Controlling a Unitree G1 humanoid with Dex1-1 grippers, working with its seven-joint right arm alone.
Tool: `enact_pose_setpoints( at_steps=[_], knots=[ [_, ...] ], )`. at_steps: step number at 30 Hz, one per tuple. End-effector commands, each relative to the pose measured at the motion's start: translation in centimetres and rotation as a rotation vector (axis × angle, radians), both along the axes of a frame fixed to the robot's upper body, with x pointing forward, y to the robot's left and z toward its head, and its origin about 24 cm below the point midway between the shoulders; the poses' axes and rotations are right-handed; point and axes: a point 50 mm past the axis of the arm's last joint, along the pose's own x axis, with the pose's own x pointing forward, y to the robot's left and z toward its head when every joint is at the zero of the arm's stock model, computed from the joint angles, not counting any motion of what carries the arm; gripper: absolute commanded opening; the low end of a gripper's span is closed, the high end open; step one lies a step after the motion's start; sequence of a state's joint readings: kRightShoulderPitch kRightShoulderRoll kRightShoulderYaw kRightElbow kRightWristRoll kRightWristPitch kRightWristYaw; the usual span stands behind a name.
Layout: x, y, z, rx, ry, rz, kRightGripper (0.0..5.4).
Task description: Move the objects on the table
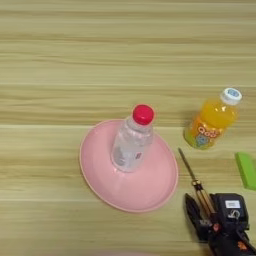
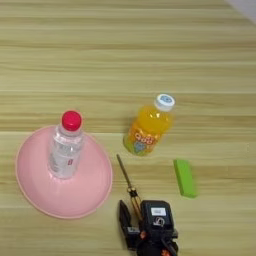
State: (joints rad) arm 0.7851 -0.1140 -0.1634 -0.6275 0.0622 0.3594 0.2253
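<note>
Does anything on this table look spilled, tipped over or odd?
Nothing is spilled or broken. The clear bottle stands capped on the pink plate, the juice bottle stands capped beside it. The screwdriver lies flat, its handle under the hand.
</note>
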Motion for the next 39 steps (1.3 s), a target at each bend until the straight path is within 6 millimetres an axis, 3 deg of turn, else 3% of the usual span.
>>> enact_pose_setpoints(
  at_steps=[1, 12, 30, 39],
  knots=[
    [-1.6, -0.8, -1.5, -0.02, 0.141, -0.048, 2.15],
    [-1.3, -0.5, -1.1, 0.001, 0.107, -0.048, 0.94],
    [0.7, -0.5, 2.8, -0.01, -0.096, -0.024, 0.93],
    [1.4, 0.4, 4.5, 0.003, -0.187, 0.034, 0.93]
  ],
)
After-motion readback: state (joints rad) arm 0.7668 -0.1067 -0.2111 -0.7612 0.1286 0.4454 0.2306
